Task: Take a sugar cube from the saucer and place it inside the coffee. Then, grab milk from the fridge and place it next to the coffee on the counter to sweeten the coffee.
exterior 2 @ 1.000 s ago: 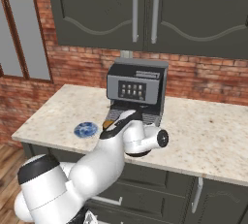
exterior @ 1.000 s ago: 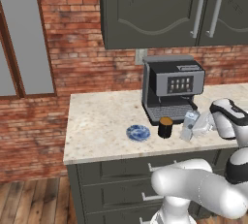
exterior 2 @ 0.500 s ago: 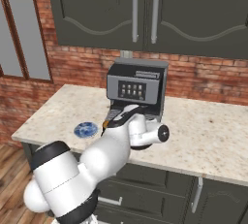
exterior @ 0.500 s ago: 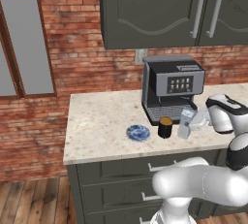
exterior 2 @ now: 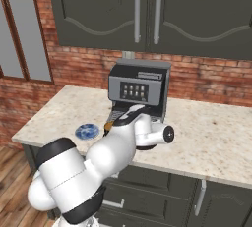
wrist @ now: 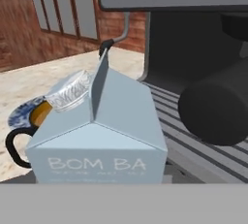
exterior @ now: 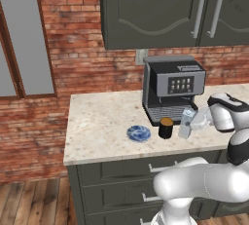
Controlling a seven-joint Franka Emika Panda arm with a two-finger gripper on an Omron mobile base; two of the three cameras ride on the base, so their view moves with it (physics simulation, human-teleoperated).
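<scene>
While the gripper (exterior: 200, 120) is holding the milk (exterior: 186, 123) between half-closed jaws, the carton is standing just beside the coffee (exterior: 166, 128) near the front edge of the counter (exterior: 97, 121), in front of the coffee machine (exterior: 172, 86). Whether its base is resting on the stone or hanging just above it cannot be told.

Risks, as judged from here: the carton is sitting very close to the cup, so a sideways drift of the hand would be pushing it into the cup and spilling the drink; a release before the base is seated flat would be letting the carton tip, either toward the cup or off the front edge.

The left base view is showing the whole row along the front edge: the saucer (exterior: 139, 133), the cup, then the carton, with the saucer apart from the cup. The right base view is hiding the carton behind the arm, leaving the saucer visible. The hand view is giving the carton's gabled top, its ribbed cap (wrist: 69, 90) and the cup's handle, with the saucer behind.
</scene>
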